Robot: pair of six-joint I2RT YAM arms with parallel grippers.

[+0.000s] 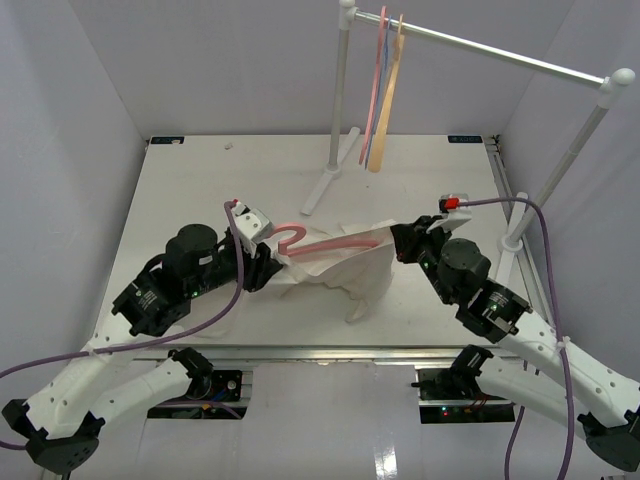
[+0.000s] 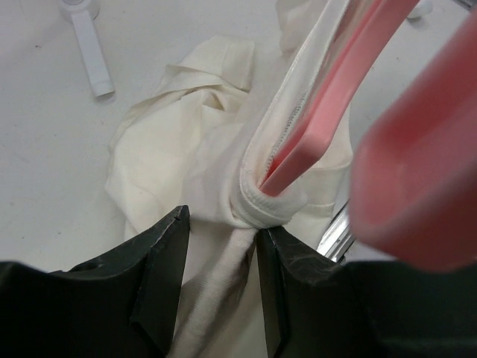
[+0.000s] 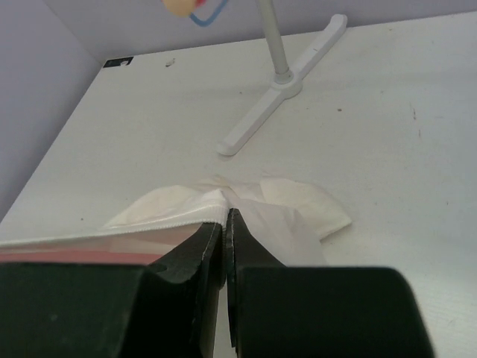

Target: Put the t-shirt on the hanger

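the cream t-shirt [image 1: 347,270] lies crumpled in the middle of the white table [image 1: 200,190], stretched between the two grippers, with a loose fold trailing toward the near edge. the pink hanger [image 1: 335,243] is threaded into it: one arm runs inside the cloth, and the curved hook [image 1: 289,237] sticks out at the left end. in the left wrist view the ribbed collar is bunched around the hanger's arm where it enters the shirt.

the left gripper [image 1: 268,262] is just beside the hook, and its black fingers [image 2: 158,277] are clamped on a gathered strip of the shirt just below the collar. the right gripper [image 1: 400,243] is at the shirt's other end, its jaws nearly together and pinching a stitched hem edge; the pink of the hanger shows faintly through the cloth beside it.

behind the shirt stands a white garment rack [image 1: 480,48]. a second pink hanger [image 1: 375,90] and a tan hanger [image 1: 388,115] hang from the left end of its rail, well apart from the shirt.
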